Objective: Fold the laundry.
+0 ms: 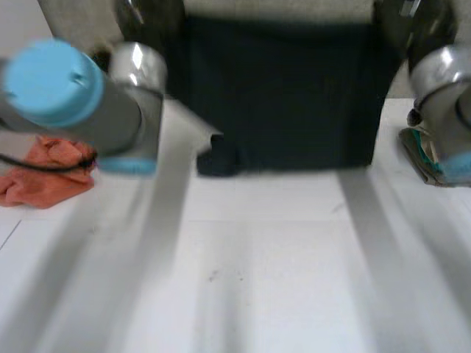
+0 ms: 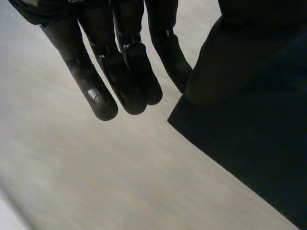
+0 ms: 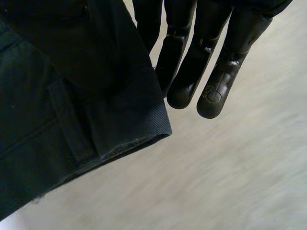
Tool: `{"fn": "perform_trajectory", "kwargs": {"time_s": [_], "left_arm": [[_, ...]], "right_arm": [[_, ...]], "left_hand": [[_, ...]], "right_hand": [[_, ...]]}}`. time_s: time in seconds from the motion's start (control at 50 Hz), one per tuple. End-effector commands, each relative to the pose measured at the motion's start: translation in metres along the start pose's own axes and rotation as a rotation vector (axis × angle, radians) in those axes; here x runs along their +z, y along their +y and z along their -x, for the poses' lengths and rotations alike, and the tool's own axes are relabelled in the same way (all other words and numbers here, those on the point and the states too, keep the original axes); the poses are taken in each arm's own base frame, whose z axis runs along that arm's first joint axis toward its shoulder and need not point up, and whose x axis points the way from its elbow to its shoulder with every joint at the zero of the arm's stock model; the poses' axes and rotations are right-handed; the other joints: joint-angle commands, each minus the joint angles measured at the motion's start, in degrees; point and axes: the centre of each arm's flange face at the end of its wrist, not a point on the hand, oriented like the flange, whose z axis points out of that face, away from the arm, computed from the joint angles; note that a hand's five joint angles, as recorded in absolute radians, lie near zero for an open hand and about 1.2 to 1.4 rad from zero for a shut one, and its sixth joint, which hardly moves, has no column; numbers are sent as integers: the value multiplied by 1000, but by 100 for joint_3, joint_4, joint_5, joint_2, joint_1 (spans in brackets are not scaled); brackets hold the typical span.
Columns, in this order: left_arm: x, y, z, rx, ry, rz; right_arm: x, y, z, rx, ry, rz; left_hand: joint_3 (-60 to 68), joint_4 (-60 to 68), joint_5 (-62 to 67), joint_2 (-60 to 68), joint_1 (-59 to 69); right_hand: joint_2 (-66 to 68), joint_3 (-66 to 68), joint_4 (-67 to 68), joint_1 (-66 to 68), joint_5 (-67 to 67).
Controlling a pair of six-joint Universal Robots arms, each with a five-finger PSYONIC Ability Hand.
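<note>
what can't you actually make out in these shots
Whether the left robot hand grips the dark navy fabric garment: left wrist view, a cloth fold hides the contact.
Same for the right robot hand: right wrist view, cloth covers it.
What the teal item is: head view, blurred, mostly under the right grey arm.
The crumpled orange cloth's type: head view, blurred, partly behind the left grey arm.

A dark garment (image 1: 283, 95) is hanging spread out above the far middle of the white table (image 1: 257, 279), its ribbed hem (image 3: 153, 127) forming one corner. A crumpled orange cloth (image 1: 44, 176) is lying apart at its left.
</note>
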Motion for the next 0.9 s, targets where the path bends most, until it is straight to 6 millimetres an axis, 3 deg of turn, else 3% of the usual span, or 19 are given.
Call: {"fn": "perform_trajectory", "kwargs": {"time_s": [0.02, 0.1, 0.26, 0.28, 0.36, 0.46, 0.54, 0.62, 0.72, 0.82, 0.9], "left_arm": [[24, -54, 53, -106, -169, -228], [0, -29, 35, -102, -39, -67], [-88, 25, -1, -105, 195, 256], [-108, 32, -8, -101, 239, 308], [-153, 51, -23, -94, 334, 426], [-191, 51, -41, -86, 442, 490], [-212, 46, -44, -68, 504, 561], [-224, 38, -31, -25, 535, 667], [-242, 24, -11, 21, 603, 797], [-277, -4, 2, 65, 761, 896], [-304, -17, 5, 97, 873, 941]], "right_arm": [[21, -42, -29, 50, 177, -264], [15, -32, -16, 64, 125, -201], [-16, 14, 28, 101, -53, 5], [-26, 30, 42, 110, -106, 61], [-57, 71, 84, 139, -257, 215], [-91, 103, 118, 118, -394, 372], [-113, 101, 129, 98, -481, 446], [-132, 96, 127, 100, -544, 521], [-153, 78, 112, 90, -619, 602], [-182, 54, 95, 78, -729, 719], [-210, 47, 87, 16, -855, 833]], "left_hand": [[1174, 1132, 1419, 1145, 1600], [1174, 1132, 1419, 1145, 1600], [1174, 1132, 1419, 1145, 1600], [1174, 1132, 1419, 1145, 1600], [1174, 1132, 1419, 1145, 1600], [1174, 1132, 1419, 1145, 1600], [1174, 1132, 1419, 1145, 1600], [1174, 1132, 1419, 1145, 1600], [1174, 1132, 1419, 1145, 1600], [1174, 1132, 1419, 1145, 1600], [1174, 1132, 1419, 1145, 1600]], "right_hand": [[1261, 1217, 1194, 2366, 1351], [1261, 1217, 1194, 2366, 1351], [1261, 1217, 1194, 2366, 1351], [1261, 1217, 1194, 2366, 1351], [1261, 1217, 1194, 2366, 1351], [1261, 1217, 1194, 2366, 1351], [1261, 1217, 1194, 2366, 1351], [1261, 1217, 1194, 2366, 1351], [1261, 1217, 1194, 2366, 1351], [1261, 1217, 1194, 2366, 1351], [1261, 1217, 1194, 2366, 1351]]}}
